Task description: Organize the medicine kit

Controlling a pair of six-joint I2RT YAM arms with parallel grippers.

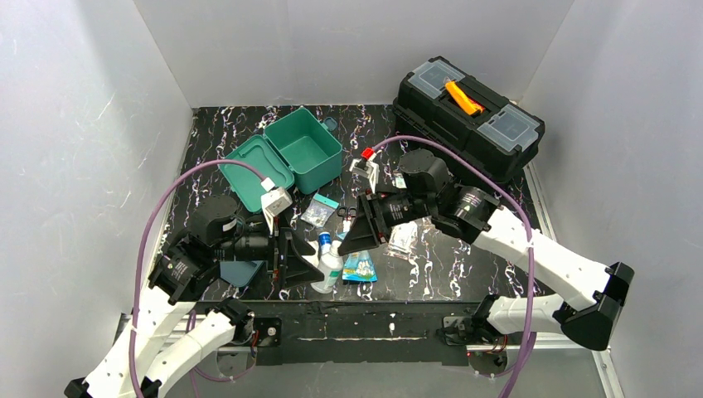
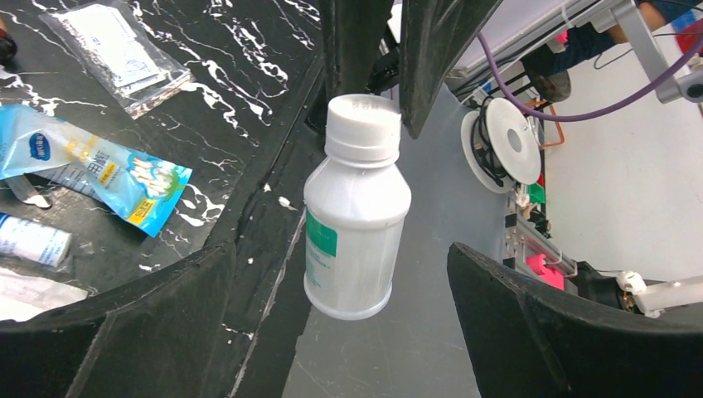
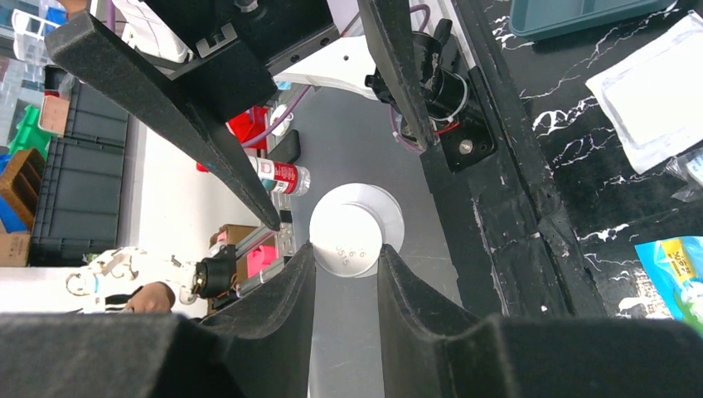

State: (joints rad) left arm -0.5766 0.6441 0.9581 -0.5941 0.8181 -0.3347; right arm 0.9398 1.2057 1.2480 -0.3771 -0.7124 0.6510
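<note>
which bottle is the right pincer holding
The big white bottle, clamped at its cap by the right pincer. The small blue-capped bottle lies ungripped.

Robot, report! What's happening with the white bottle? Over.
Right gripper shut on white bottle cap. Left gripper open around it, not touching. Green box open, behind. Packets lie between.

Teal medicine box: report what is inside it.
Nothing shows inside the open teal medicine box: only its bare floor. Its near walls hide a strip of floor along them.
</note>
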